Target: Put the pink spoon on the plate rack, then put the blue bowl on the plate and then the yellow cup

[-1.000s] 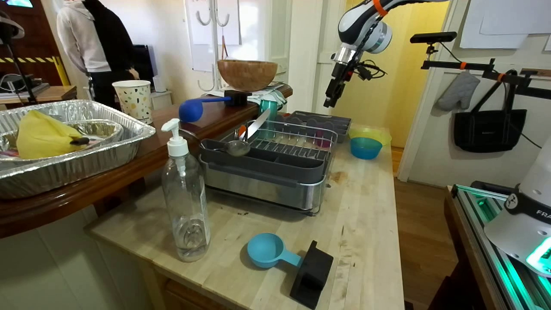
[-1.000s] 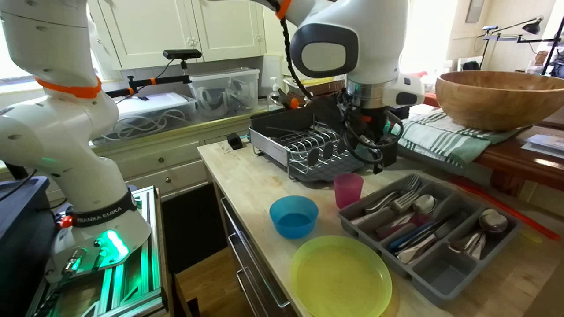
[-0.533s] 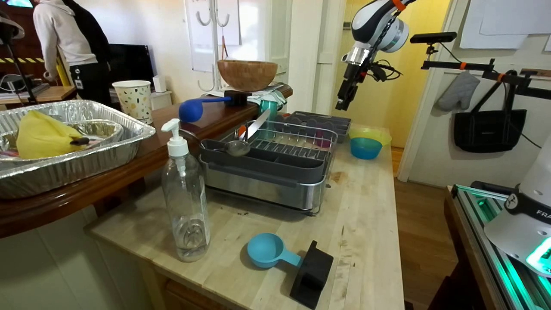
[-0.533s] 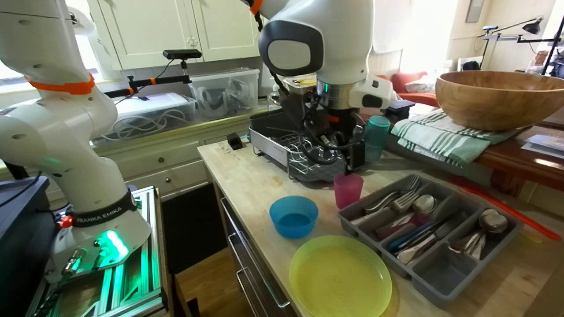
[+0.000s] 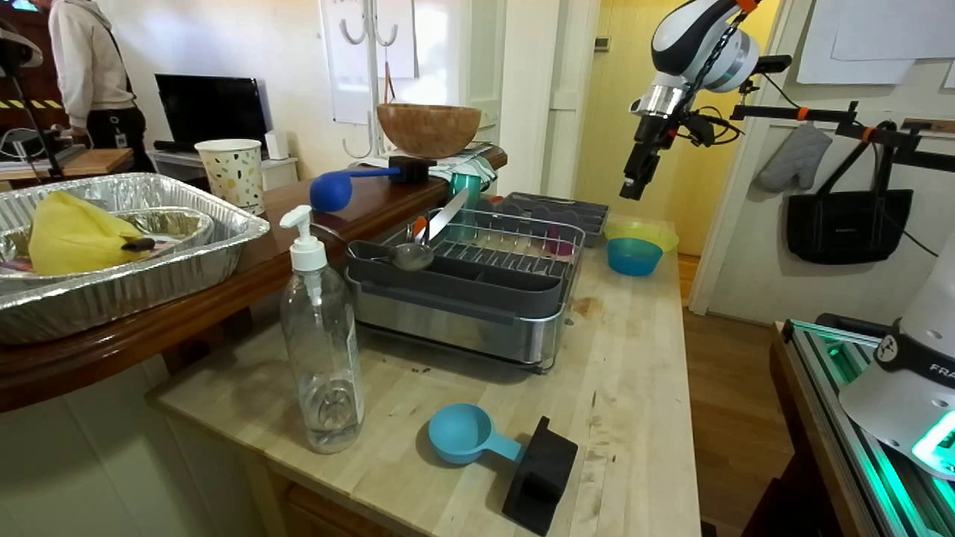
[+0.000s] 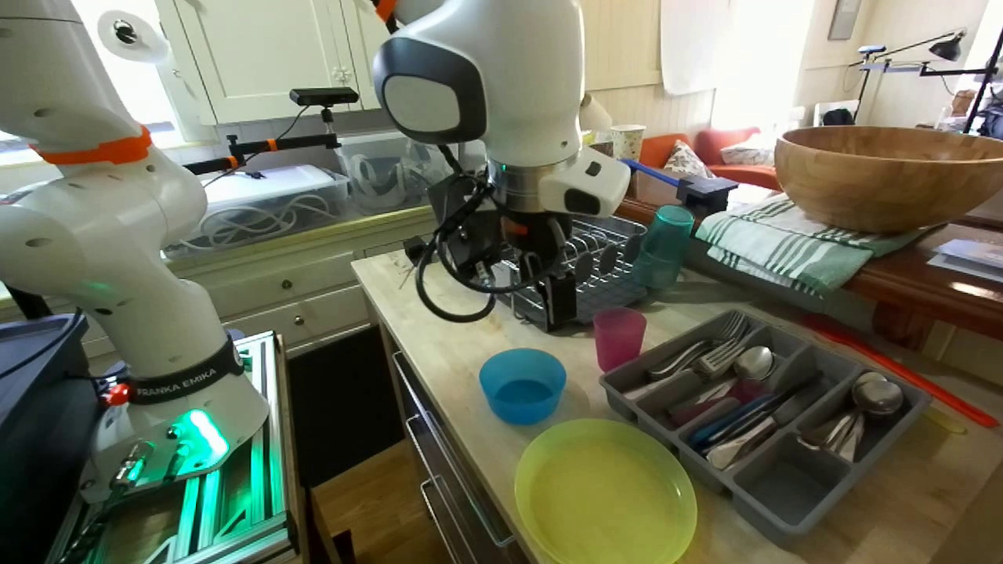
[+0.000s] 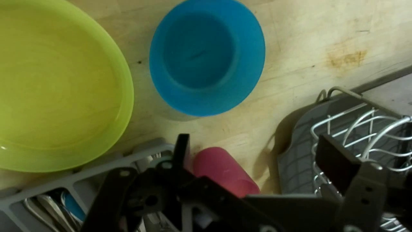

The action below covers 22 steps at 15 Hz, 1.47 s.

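Judged, with jaws wide and empty, at step two, requiring descent to the blue bowl (image 7: pixel 207 58) on the counter (image 7: pixel 305 38), upper centre of wrist view, then transfer onto the yellow plate (image 7: pixel 54 85), upper left.

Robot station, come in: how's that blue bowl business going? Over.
Gripper open, empty. Blue bowl on tabletop, beside yellow plate, not on it yet. Pink cup nearby, might get bumped.

Bowl (image 6: pixel 523 386) on worktop (image 6: pixel 443 325) beside plate (image 6: pixel 606 492)
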Tool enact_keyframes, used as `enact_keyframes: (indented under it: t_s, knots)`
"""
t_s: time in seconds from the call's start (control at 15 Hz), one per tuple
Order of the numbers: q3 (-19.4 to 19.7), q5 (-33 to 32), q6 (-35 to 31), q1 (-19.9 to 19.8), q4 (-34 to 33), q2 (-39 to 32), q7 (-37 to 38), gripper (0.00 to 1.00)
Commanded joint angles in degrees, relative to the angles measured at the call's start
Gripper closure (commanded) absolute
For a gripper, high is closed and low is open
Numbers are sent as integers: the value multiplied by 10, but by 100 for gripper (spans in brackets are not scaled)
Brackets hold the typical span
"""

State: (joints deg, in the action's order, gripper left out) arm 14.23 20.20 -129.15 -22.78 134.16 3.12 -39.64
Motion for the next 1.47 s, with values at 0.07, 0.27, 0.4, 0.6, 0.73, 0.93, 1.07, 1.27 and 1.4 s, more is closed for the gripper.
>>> enact_keyframes:
  t_s: [0.07, 0.27, 0.4, 0.6, 0.73, 0.93, 1.07, 1.27, 1.4]
  knots:
    - [34, -28, -32, 16, 76, 45, 8, 0]
    - [49, -56, -52, 11, 104, 49, 26, 0]
    - [59, -62, -67, 10, 120, 49, 33, 0]
    - [73, -63, -106, 9, 144, 43, 35, 0]
    - [81, -44, -145, 11, 155, 38, 26, 0]
    - [88, -20, -197, 17, 160, 31, 27, 0]
    - [90, 4, -220, 23, 156, 24, 22, 0]
    - [89, 26, -232, 33, 152, 16, 20, 0]
    - [89, 43, -230, 39, 149, 8, 18, 0]
